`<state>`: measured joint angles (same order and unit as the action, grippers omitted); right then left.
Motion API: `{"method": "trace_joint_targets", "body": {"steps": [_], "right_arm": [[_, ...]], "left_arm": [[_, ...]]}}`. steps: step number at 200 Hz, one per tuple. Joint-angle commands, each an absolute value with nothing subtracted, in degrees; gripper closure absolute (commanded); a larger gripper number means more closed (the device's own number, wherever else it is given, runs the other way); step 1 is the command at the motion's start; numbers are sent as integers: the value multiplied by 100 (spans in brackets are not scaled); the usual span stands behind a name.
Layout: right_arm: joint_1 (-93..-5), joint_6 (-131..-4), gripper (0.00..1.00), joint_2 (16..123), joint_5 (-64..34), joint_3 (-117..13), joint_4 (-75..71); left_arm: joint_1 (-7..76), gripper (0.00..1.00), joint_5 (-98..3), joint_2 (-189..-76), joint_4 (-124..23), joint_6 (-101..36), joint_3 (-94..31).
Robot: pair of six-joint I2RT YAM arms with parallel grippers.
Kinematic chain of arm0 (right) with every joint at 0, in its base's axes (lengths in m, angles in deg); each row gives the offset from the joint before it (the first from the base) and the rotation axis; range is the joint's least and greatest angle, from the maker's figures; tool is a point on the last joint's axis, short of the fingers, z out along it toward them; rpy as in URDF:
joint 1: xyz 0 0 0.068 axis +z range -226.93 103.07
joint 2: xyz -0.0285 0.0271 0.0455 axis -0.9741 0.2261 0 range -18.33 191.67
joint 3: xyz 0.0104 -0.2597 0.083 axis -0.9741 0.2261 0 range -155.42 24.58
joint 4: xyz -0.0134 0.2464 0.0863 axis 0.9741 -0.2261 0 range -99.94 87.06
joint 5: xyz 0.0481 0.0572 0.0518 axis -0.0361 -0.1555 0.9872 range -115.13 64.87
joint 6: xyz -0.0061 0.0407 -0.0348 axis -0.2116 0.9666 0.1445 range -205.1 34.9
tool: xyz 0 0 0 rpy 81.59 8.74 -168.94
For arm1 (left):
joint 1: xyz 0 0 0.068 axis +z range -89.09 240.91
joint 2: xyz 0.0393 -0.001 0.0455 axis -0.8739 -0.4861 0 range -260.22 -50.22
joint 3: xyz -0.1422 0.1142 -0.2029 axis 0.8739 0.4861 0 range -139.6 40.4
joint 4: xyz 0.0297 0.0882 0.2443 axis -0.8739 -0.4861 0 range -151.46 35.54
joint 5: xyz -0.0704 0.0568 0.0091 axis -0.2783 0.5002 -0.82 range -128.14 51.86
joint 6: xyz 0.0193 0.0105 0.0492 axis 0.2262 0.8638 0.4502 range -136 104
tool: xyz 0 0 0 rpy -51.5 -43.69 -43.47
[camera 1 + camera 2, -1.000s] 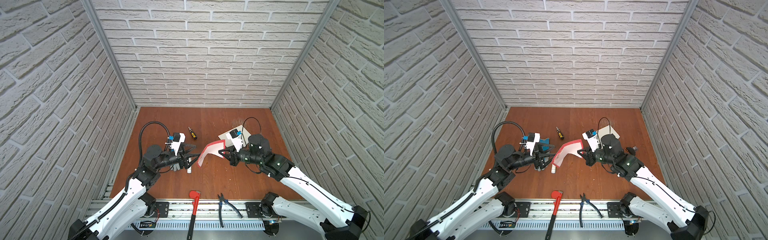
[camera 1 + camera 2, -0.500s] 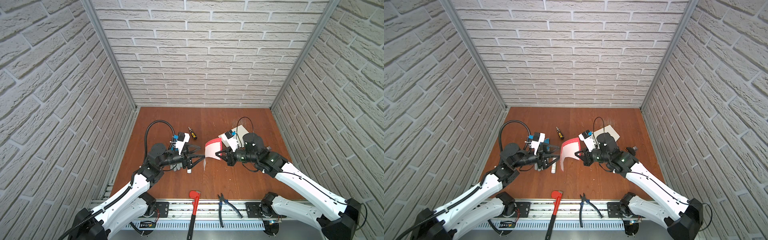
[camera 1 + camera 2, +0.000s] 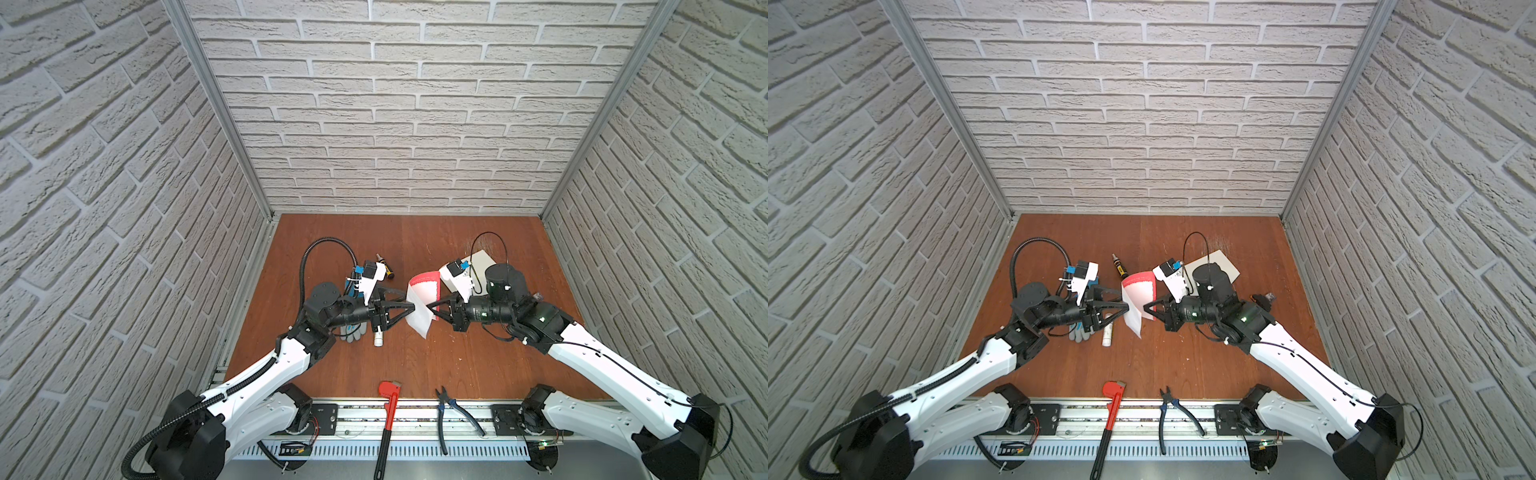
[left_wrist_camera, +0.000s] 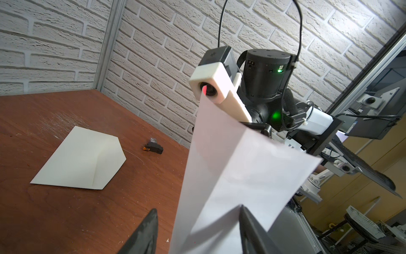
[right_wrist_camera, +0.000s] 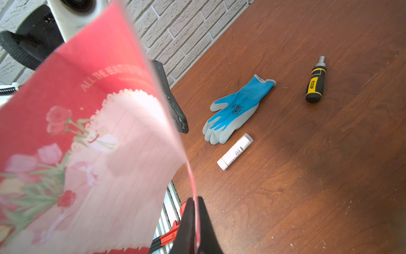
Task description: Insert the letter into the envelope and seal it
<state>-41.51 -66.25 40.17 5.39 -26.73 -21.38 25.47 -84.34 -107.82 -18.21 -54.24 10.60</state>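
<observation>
The letter (image 3: 422, 305) (image 3: 1138, 299) hangs in mid-air between the two arms, curled, its pink and red printed face (image 5: 98, 143) toward the right arm and its white back (image 4: 237, 167) toward the left arm. My right gripper (image 3: 428, 308) (image 5: 194, 199) is shut on one edge of it. My left gripper (image 3: 409, 300) (image 4: 197, 209) is open, with its jaws on either side of the opposite edge; one finger touches the sheet and the other stands clear. The cream envelope (image 3: 482, 262) (image 4: 81, 158) lies flat on the table behind the right arm, flap folded out.
A blue and grey glove (image 5: 235, 112) and a white glue stick (image 5: 235, 151) lie under the left arm. A yellow-handled screwdriver (image 3: 384, 266) lies farther back. A red pipe wrench (image 3: 388, 415) and pliers (image 3: 453, 411) lie at the front edge. A small black part (image 4: 153, 147) sits by the envelope.
The right gripper has swung the letter more upright and toward the left arm. The left gripper has moved in onto the letter's free edge and its jaws have narrowed.
</observation>
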Motion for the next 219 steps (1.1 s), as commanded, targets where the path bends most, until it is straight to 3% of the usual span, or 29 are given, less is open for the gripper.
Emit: {"method": "trace_joint_targets", "body": {"steps": [1, 69, 130, 137, 150, 166, 176, 200, 219], "right_arm": [[-4113, -6698, 94, 3941, 685, -2598, -1799], [-4075, -6800, 94, 3956, 767, -2477, -1795], [-4072, -6914, 94, 3829, 606, -2390, -1856], [-4072, -6942, 94, 3803, 525, -2384, -1896], [-4072, -7042, 85, 3704, 257, -2378, -2023], [-4072, -7282, 62, 3475, -409, -2390, -2333], [-4077, -7498, 55, 3281, -880, -2399, -2557], [-4072, -8216, 48, 2699, -1722, -2394, -3036], [-4072, -8993, 47, 2400, -1453, -2398, -3201]], "left_arm": [[2497, 45, -8556, -10886, -1081, -5528, 859], [2478, 64, -8587, -11049, -762, -5652, 780], [2479, 100, -8451, -11126, -905, -5631, 762], [2477, 100, -8402, -11106, -981, -5592, 762], [2479, 100, -8173, -11005, -1286, -5416, 745], [2479, 100, -7743, -10729, -2178, -4866, 651], [2479, 100, -7460, -10497, -2735, -4473, 592], [2418, 100, -6763, -10021, -4341, -3316, 295], [2360, 100, -6526, -9920, -5179, -2580, 130]]}}
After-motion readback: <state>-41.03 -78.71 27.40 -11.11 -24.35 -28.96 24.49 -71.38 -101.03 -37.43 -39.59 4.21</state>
